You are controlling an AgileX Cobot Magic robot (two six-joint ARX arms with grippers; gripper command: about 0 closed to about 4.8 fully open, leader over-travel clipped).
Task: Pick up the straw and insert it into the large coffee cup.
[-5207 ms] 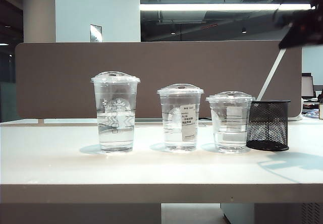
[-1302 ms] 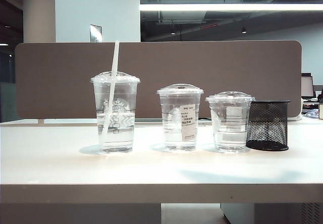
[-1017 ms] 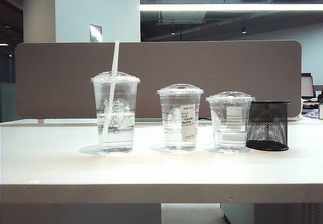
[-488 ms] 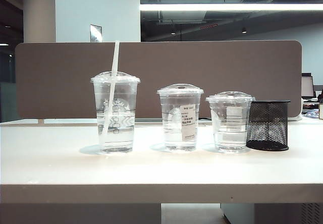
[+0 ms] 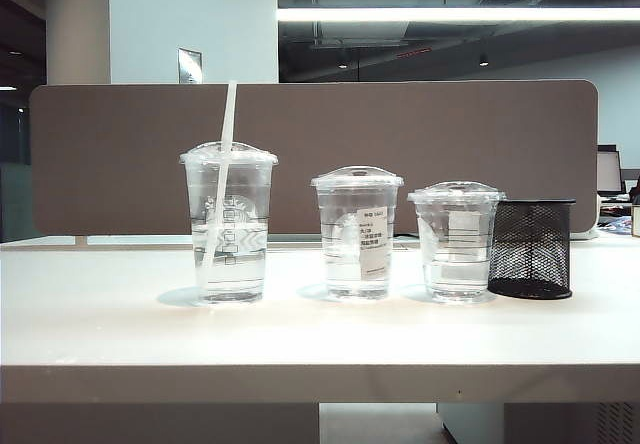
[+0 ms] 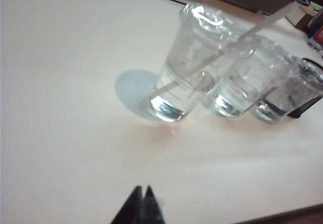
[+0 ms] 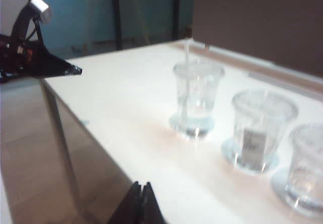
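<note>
The large coffee cup (image 5: pixel 229 224) stands at the left of a row of three lidded clear cups. The white straw (image 5: pixel 226 124) pokes through its domed lid, leaning slightly, with its lower end down in the water. Neither gripper shows in the exterior view. In the left wrist view my left gripper (image 6: pixel 142 189) hangs shut and empty above bare table, well short of the large coffee cup (image 6: pixel 194 67) and straw (image 6: pixel 262 26). My right gripper (image 7: pixel 141 186) is shut and empty near the table's edge, far from the cup (image 7: pixel 198 95) and straw (image 7: pixel 186 57).
A medium clear cup with a white label (image 5: pixel 357 232) and a shorter clear cup (image 5: pixel 456 241) stand to the right of the large one. A black mesh holder (image 5: pixel 531 248) sits at the far right. The left arm (image 7: pixel 35 62) shows beyond the table corner.
About five seconds ago a gripper held the straw at the upper right and the large cup had none; now the straw stands in it. Nothing has shifted on the table over the last second.
</note>
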